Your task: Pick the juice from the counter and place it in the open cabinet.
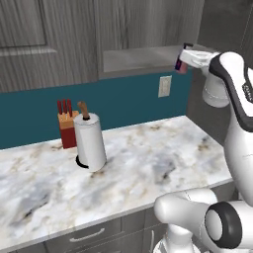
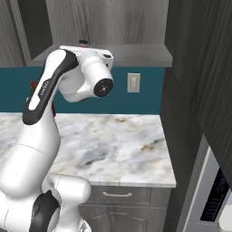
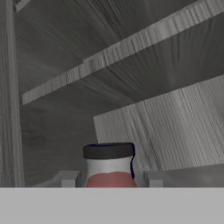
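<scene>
Now fingers (image 3: 69, 179) closed round juice (image 3: 109, 168), in front of open cabinet (image 3: 131, 87).

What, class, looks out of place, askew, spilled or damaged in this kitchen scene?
Nothing stands out. The juice is held tilted between the gripper fingers at the open cabinet; the paper towel roll and knife block stand upright on the counter.

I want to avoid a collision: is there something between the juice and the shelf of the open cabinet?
Nothing visible. The gripper holds the juice at the open cabinet; in the hand view, bare wood-grain walls and shelf lie beyond its cap. The paper towel roll and knife block stand below on the counter.
</scene>
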Controlling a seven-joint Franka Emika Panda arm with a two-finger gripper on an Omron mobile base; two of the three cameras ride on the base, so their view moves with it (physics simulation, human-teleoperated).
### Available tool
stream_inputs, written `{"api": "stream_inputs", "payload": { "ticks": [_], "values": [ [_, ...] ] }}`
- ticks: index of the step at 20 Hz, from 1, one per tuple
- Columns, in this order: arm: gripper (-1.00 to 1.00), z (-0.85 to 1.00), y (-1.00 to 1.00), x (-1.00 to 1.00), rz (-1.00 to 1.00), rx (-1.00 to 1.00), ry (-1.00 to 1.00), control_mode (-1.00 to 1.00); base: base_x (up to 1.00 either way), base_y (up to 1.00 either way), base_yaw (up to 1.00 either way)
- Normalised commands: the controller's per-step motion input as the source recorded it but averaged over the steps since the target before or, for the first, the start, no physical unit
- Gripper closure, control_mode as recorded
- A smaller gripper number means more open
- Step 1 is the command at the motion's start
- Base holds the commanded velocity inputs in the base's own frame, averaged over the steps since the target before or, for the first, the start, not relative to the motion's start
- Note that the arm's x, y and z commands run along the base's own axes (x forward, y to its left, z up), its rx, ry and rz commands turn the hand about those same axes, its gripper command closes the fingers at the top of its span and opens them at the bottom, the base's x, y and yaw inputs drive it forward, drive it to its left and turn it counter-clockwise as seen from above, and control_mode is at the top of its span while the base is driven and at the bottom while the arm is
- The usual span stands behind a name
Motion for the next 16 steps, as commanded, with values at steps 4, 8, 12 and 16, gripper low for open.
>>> {"api": "stream_inputs", "payload": {
  "ticks": [4,8,12,16],
  "values": [
    [1.00,0.08,0.00,0.57,0.00,-0.01,0.00,-1.00,0.00,0.00,0.00],
    [1.00,0.00,0.00,0.66,0.00,-0.03,0.00,-1.00,0.00,0.00,0.00],
    [1.00,0.00,0.00,0.57,0.00,-0.08,0.01,-1.00,0.00,0.00,0.00],
    [1.00,-0.03,0.01,0.55,0.00,-0.10,0.00,-1.00,0.00,0.00,0.00]
  ]
}}
